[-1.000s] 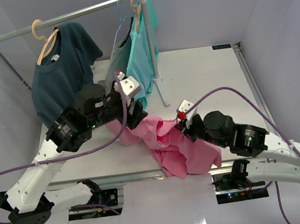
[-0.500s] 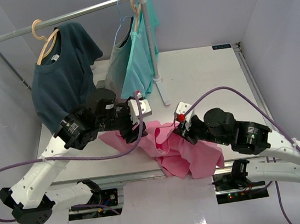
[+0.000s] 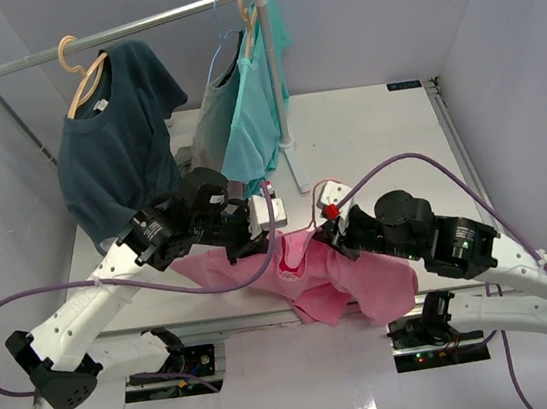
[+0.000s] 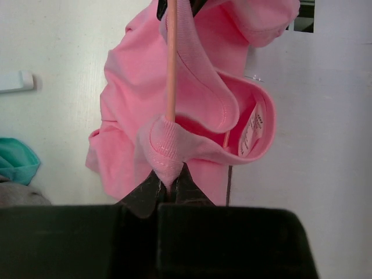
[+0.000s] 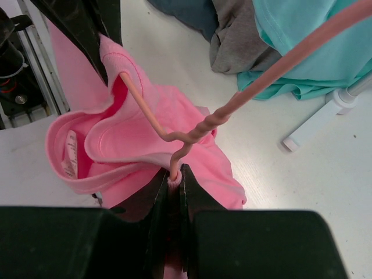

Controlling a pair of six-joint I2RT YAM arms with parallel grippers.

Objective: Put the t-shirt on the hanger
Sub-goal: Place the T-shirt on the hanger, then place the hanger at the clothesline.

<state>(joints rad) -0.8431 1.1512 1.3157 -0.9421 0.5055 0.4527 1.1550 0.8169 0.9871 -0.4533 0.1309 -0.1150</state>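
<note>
The pink t-shirt (image 3: 360, 284) lies crumpled on the table between both arms, its collar (image 4: 244, 125) gaping with the label showing. The thin pink hanger (image 5: 197, 131) runs into the collar; in the left wrist view one arm of the hanger (image 4: 171, 58) pokes into a fold of the collar. My left gripper (image 3: 265, 234) is shut, pinching that ribbed collar fold (image 4: 165, 148) at the wire's end. My right gripper (image 3: 324, 234) is shut on the hanger's wire just below its twisted neck, with collar rib caught in the jaws (image 5: 174, 177). The hook passes out of the right wrist view at the upper right.
A clothes rail (image 3: 119, 30) crosses the back. On it hang a dark navy shirt (image 3: 113, 135) on a wooden hanger and a turquoise shirt (image 3: 256, 106) with a grey cloth beside it. The rail's white foot (image 3: 299, 171) stands just behind the grippers.
My left gripper came down and toward the front onto the collar and shut on it. The t-shirt's left side spread out across the table. The right gripper stayed shut and barely shifted.
</note>
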